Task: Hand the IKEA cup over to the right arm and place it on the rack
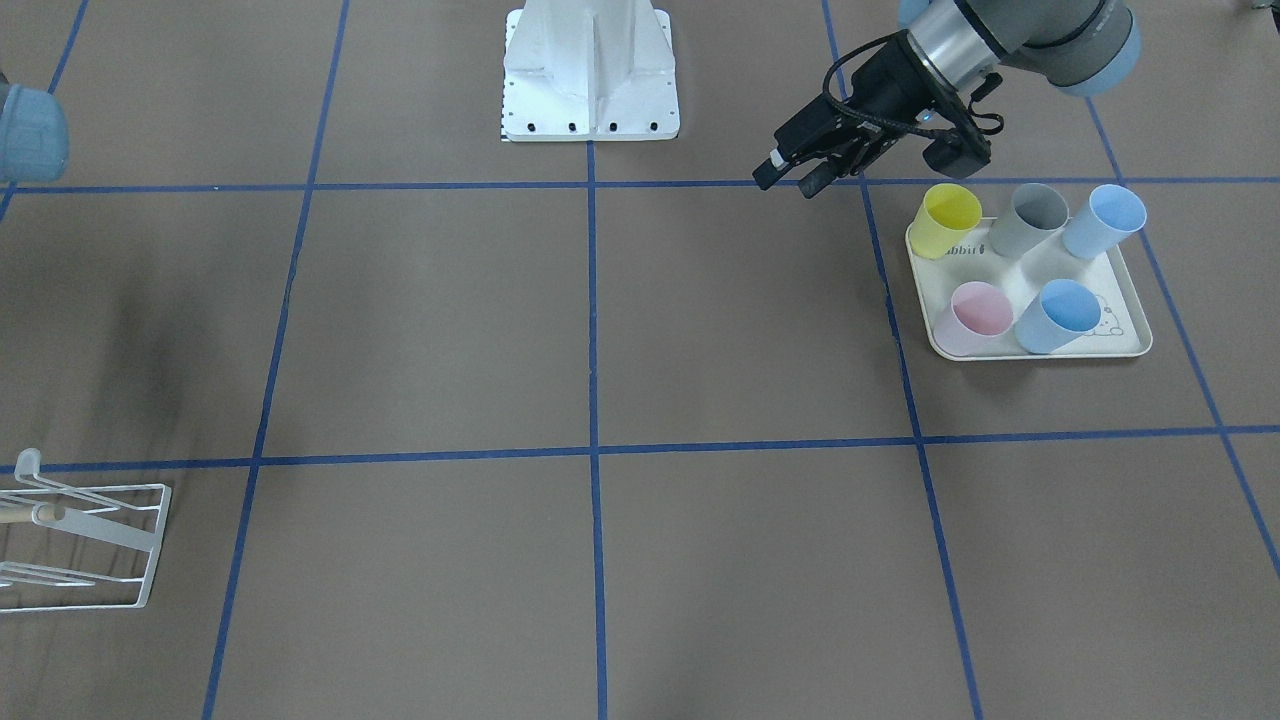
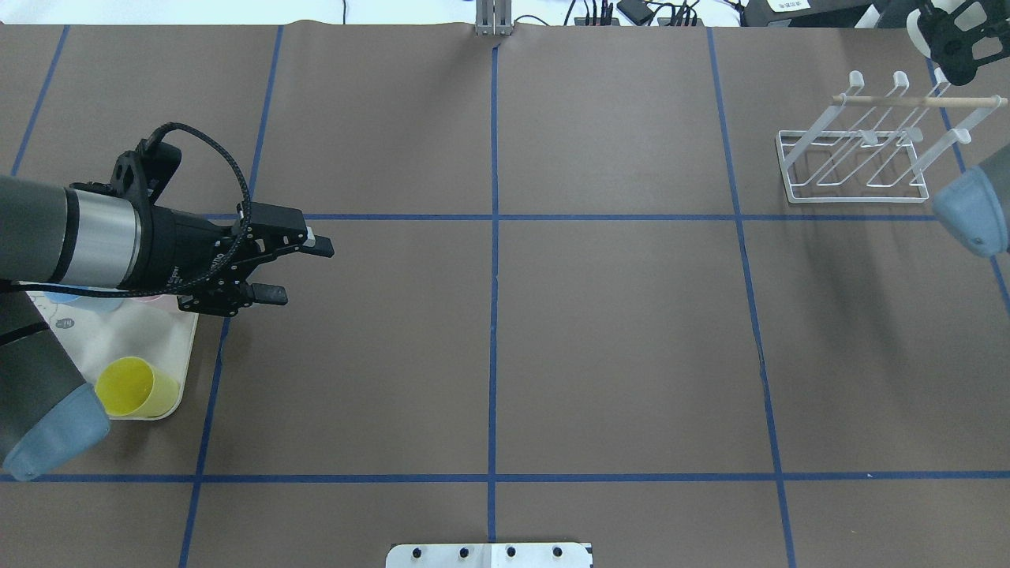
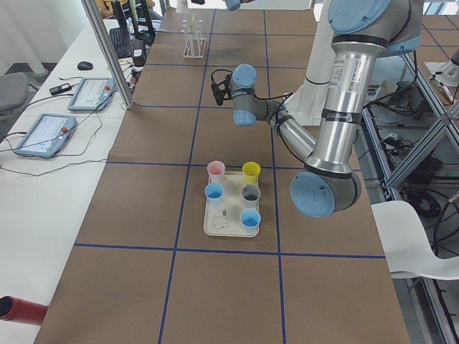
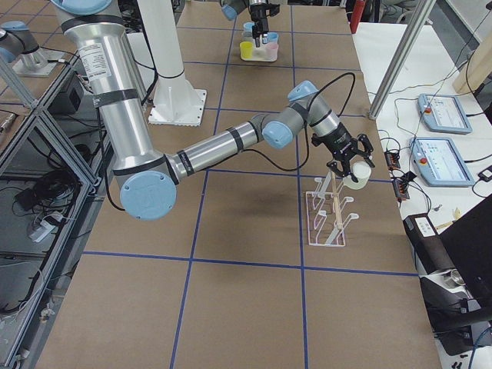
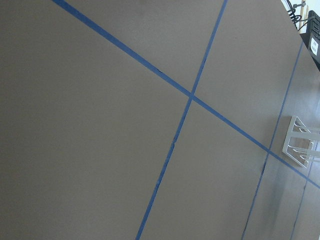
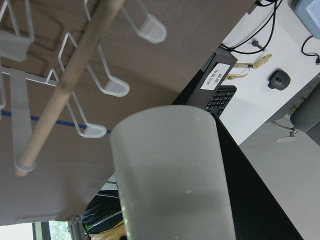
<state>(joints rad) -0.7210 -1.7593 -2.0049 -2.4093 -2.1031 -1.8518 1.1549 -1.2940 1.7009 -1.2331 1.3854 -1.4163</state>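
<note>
A white IKEA cup (image 6: pixel 170 170) fills the right wrist view, and my right gripper (image 4: pixel 352 173) is shut on it. The cup (image 4: pixel 357 184) hangs just above the far end of the white wire rack (image 4: pixel 330 219), close to its wooden rod (image 6: pixel 70 85) and prongs. Seen from overhead, the right gripper (image 2: pixel 943 39) is at the far right edge behind the rack (image 2: pixel 860 158). My left gripper (image 2: pixel 304 272) stands open and empty above the table, beside the tray; the front-facing view shows it (image 1: pixel 788 183) the same way.
A cream tray (image 1: pixel 1120 300) holds a yellow cup (image 1: pixel 946 220), a grey cup (image 1: pixel 1030 220), a light blue cup (image 1: pixel 1103 222), a pink cup (image 1: pixel 975 316) and a blue cup (image 1: pixel 1060 315). The robot's white base (image 1: pixel 590 75) stands at the table's edge.
</note>
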